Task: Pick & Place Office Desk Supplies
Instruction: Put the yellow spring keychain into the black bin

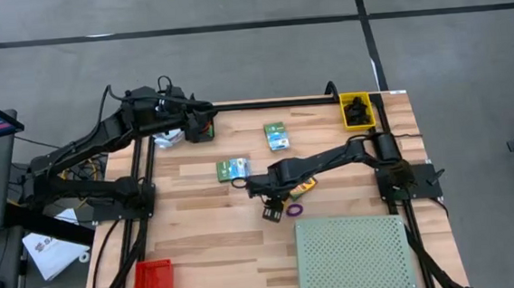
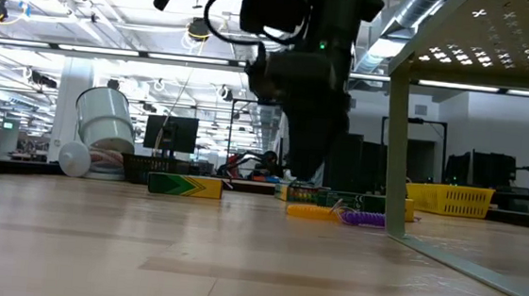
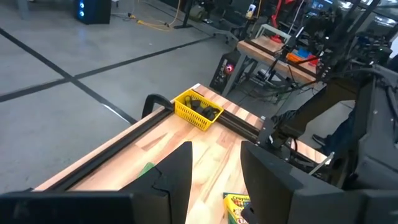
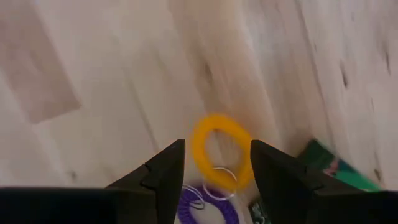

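My right gripper (image 4: 214, 168) points down over the middle of the table (image 1: 201, 248), open, with nothing between its fingers. Just past its fingertips an orange ring (image 4: 221, 152) lies flat on the wood, a purple ring (image 4: 205, 206) beside it. Two green boxes (image 1: 277, 135) (image 1: 233, 169) lie flat farther back. My left gripper (image 3: 217, 177) hovers open and high over the far left part of the table (image 1: 199, 125). A yellow crayon box (image 3: 236, 206) lies beside my right gripper. A yellow basket (image 1: 357, 110) at the far right corner holds black clips.
A pale green perforated board (image 1: 354, 255) stands on legs at the near right, close to the purple ring (image 1: 294, 210). A red object (image 1: 153, 283) lies at the near left corner. A white cylinder (image 2: 106, 121) shows on the far left part of the table.
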`<action>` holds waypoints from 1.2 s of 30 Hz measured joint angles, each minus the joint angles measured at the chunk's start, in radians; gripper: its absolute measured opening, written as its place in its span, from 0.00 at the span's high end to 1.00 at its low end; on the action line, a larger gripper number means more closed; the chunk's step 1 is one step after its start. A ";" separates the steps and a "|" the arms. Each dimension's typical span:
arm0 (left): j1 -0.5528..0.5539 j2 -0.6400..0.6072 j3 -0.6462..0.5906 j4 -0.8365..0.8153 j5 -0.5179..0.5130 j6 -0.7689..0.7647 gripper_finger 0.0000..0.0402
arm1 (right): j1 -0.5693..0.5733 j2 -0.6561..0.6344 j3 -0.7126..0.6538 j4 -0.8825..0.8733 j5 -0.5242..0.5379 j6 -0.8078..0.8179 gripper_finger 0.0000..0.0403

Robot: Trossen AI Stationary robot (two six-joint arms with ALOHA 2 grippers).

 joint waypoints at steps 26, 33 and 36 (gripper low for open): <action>0.000 0.000 0.000 0.010 0.001 -0.082 0.67 | 0.010 0.014 -0.009 0.040 0.117 -0.528 0.55; -0.021 0.000 0.000 0.010 0.001 -0.086 0.67 | 0.020 0.013 -0.046 0.109 0.112 -0.618 0.55; -0.032 0.000 0.000 0.011 0.001 -0.085 0.67 | 0.016 0.013 -0.069 0.117 0.112 -0.627 0.55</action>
